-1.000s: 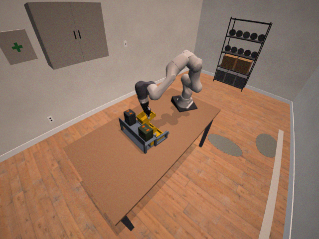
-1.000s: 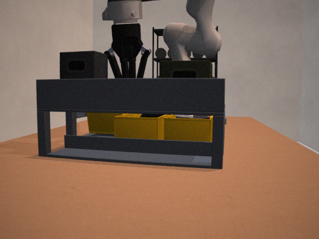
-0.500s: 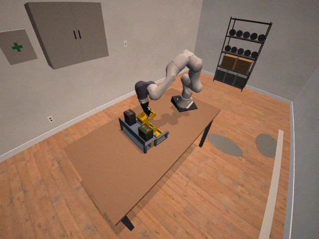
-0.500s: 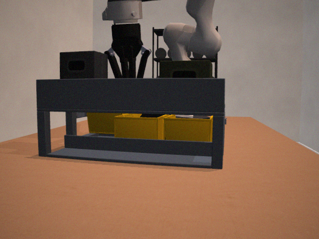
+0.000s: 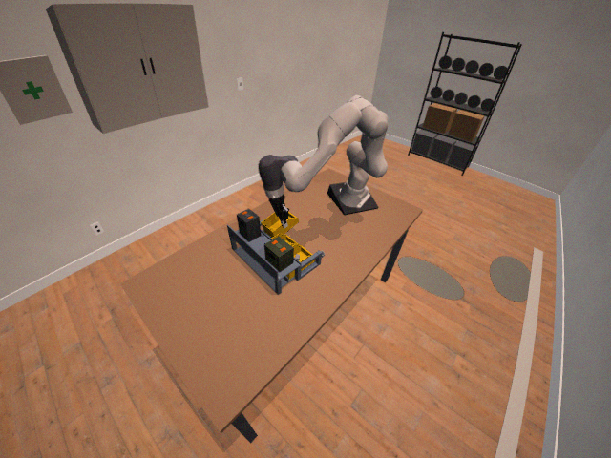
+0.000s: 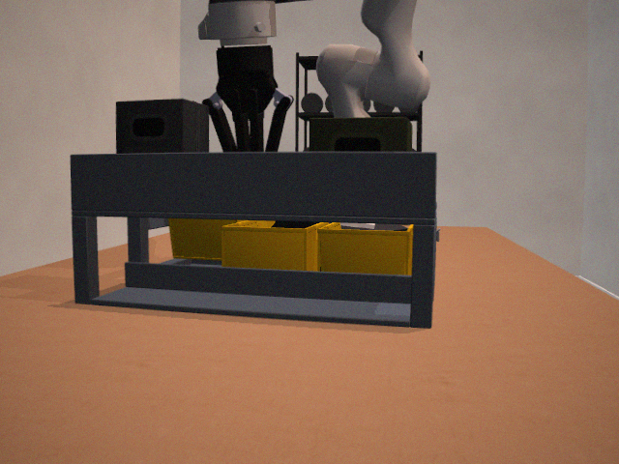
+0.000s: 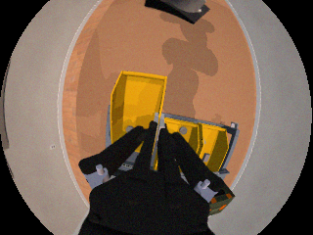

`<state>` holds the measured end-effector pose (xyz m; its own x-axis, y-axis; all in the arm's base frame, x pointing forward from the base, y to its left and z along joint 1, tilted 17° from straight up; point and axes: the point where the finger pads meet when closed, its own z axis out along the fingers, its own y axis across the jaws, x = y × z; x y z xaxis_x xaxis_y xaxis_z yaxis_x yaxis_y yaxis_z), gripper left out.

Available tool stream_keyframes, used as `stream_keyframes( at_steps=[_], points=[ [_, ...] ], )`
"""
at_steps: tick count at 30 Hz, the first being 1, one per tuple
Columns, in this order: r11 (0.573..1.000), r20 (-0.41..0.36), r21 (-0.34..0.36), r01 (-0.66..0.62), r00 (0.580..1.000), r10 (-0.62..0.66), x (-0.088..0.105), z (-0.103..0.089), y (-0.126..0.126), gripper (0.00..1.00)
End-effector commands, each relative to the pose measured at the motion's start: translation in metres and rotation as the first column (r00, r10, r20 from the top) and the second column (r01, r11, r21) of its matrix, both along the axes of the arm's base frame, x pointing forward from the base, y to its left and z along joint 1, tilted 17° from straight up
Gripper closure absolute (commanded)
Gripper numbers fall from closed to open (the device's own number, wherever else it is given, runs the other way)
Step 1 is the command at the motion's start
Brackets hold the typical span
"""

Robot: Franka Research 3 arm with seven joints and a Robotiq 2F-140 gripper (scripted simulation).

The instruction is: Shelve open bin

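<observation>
The gripper (image 5: 284, 224) (image 6: 250, 131) (image 7: 157, 118), narrow, pinches the bin (image 5: 271, 226) (image 6: 194, 240) (image 7: 139, 95) by its side wall, partly over the shelf (image 5: 257, 246) (image 6: 250, 185) (image 7: 234, 135); seating, levelling and release remain.

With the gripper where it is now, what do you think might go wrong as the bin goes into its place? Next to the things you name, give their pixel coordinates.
The gripper (image 5: 284, 224) (image 6: 250, 142) (image 7: 157, 118) pinches the bin (image 5: 271, 226) (image 6: 193, 240) (image 7: 139, 95) by one side wall, so the bin could sag or twist. The next bin (image 6: 264, 246) (image 7: 188, 138) sits close beside that wall and might get nudged. The bin's rear end could also catch the board (image 6: 250, 185).
</observation>
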<state>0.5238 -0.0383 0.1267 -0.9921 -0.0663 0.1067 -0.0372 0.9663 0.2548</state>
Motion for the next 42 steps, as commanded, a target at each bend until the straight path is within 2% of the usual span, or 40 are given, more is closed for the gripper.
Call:
stream_keyframes(
  at_steps=[1,42],
  points=[
    [1.0,-0.001,0.001,0.006,1.0,-0.006,0.0011,0.0007,0.0012,1.0],
    [1.0,0.0,0.002,0.006,1.0,-0.006,0.0019,-0.0051,0.0033,1.0]
  ],
)
